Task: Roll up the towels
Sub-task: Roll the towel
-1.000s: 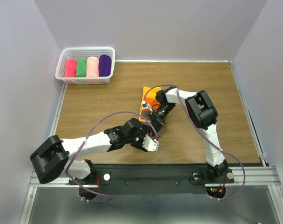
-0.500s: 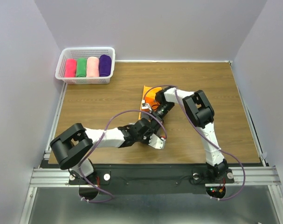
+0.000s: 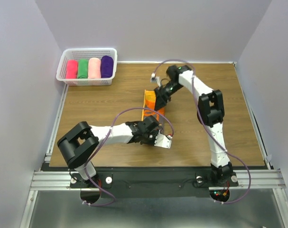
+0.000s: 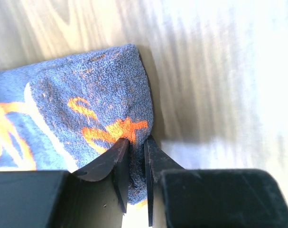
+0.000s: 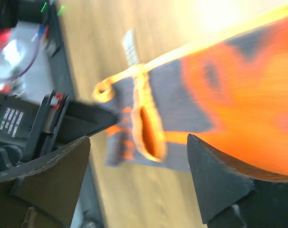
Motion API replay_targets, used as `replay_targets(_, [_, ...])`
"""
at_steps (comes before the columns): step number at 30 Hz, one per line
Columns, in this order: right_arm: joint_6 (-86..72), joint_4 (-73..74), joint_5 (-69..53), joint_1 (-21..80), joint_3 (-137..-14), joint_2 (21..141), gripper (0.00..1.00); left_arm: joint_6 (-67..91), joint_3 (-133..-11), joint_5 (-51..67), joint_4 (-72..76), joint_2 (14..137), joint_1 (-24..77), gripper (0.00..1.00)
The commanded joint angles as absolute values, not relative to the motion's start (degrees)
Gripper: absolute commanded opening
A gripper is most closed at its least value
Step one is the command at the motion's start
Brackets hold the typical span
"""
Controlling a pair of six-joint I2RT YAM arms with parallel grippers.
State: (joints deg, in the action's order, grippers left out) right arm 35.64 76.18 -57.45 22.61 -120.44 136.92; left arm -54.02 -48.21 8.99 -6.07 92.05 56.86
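An orange printed towel [image 3: 149,102] lies as a narrow strip in the middle of the table. My left gripper [image 3: 150,139] is at its near end. In the left wrist view the jaws [image 4: 136,153] are pinched shut on the towel's edge [image 4: 91,109]. My right gripper [image 3: 161,96] hovers over the strip's far end. It is open in the right wrist view [image 5: 139,140], with the towel [image 5: 238,95] and a loose fold below it and nothing held. Pink [image 3: 71,69], green [image 3: 82,68], pale pink [image 3: 94,67] and purple [image 3: 106,66] rolls lie side by side.
The rolls sit in a white basket [image 3: 88,51] at the table's far left corner. Grey walls close the table in at the back and on both sides. Both arms' purple cables arc above the table's middle.
My right gripper has opened, let go of the towel and swung back toward the far side. My left gripper has come down and closed on the towel's near end.
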Motion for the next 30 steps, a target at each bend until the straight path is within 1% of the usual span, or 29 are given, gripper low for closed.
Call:
replay_targets(1, [30.95, 74.36, -55.36, 16.71, -129.54, 134.66, 0.90, -49.40, -52.01, 19.40, -18.18, 94.48, 55.12, 0.20])
replay_targets(2, [30.33, 72.62, -55.81, 14.09, -129.81, 133.52, 0.93, -48.70, -54.21, 20.38, -20.28, 95.61, 54.41, 0.20])
replay_targets(3, [29.45, 71.29, -56.59, 12.58, -128.94, 131.85, 0.98, -48.43, -54.23, 21.35, -21.52, 96.58, 53.62, 0.21])
replay_targets(4, [29.01, 70.06, -57.56, 11.09, -127.02, 130.18, 1.00, -48.17, -56.66, 23.27, -22.49, 97.55, 53.00, 0.21])
replay_targets(5, [28.83, 67.70, -59.22, 8.73, -122.65, 125.73, 1.00, -48.16, -58.08, 24.86, -25.20, 98.78, 50.91, 0.21])
replay_targets(7, [29.26, 63.92, -59.33, 6.17, -116.05, 120.79, 1.00, -47.81, -62.90, 28.63, -29.68, 102.90, 47.75, 0.22])
replay_targets(8, [29.62, 62.85, -58.72, 5.72, -113.06, 115.19, 1.00, -47.99, -64.76, 29.87, -31.36, 104.31, 46.77, 0.23])
replay_targets(9, [30.05, 61.88, -57.32, 5.36, -106.24, 112.61, 1.00, -48.51, -68.17, 32.06, -32.77, 107.46, 45.63, 0.23])
replay_targets(11, [31.46, 59.34, -55.65, 5.01, -99.53, 106.46, 1.00, -48.69, -71.53, 34.27, -36.54, 110.38, 43.78, 0.23])
replay_targets(12, [31.55, 58.28, -55.03, 5.01, -96.71, 100.26, 1.00, -49.13, -75.02, 35.58, -38.22, 113.52, 41.68, 0.23])
replay_targets(13, [31.38, 57.05, -54.32, 5.10, -90.85, 97.41, 1.00, -50.35, -76.89, 37.86, -39.80, 115.21, 40.88, 0.24])
replay_targets(14, [30.68, 54.69, -52.75, 5.10, -88.18, 94.69, 1.00, -51.41, -78.47, 38.92, -43.21, 118.36, 39.22, 0.25])
replay_targets(17, [30.50, 52.91, -51.34, 5.36, -80.35, 84.49, 1.00, -54.57, -83.84, 41.57, -48.58, 122.59, 37.18, 0.27])
replay_targets(19, [31.37, 52.91, -48.01, 7.46, -77.36, 79.91, 1.00, -55.63, -88.05, 42.45, -50.96, 126.90, 35.16, 0.27])
replay_targets(20, [33.03, 52.74, -42.25, 11.30, -74.04, 78.85, 1.00, -57.03, -89.55, 43.84, -53.93, 129.87, 34.46, 0.29])
replay_targets(21, [34.00, 52.30, -38.97, 13.51, -72.26, 77.88, 1.00, -58.09, -91.39, 44.38, -55.62, 131.56, 33.84, 0.30])
replay_targets(22, [34.45, 51.34, -36.15, 15.19, -70.42, 76.65, 1.00, -58.79, -95.06, 44.47, -57.37, 133.23, 33.14, 0.30])
replay_targets(24, [34.02, 46.25, -30.60, 19.06, -64.72, 73.05, 1.00, -59.68, -98.42, 44.21, -60.55, 137.44, 32.26, 0.30])
replay_targets(27, [33.84, 42.02, -24.36, 25.12, -62.23, 72.86, 1.00, -60.38, -103.44, 44.82, -63.10, 140.96, 30.68, 0.31])
replay_targets(28, [34.19, 39.92, -21.56, 28.01, -61.44, 73.91, 1.00, -59.95, -105.45, 45.43, -63.89, 142.19, 30.15, 0.33])
replay_targets(30, [35.15, 37.02, -18.48, 31.53, -60.91, 75.23, 1.00, -59.85, -106.52, 45.00, -63.90, 142.91, 29.97, 0.33])
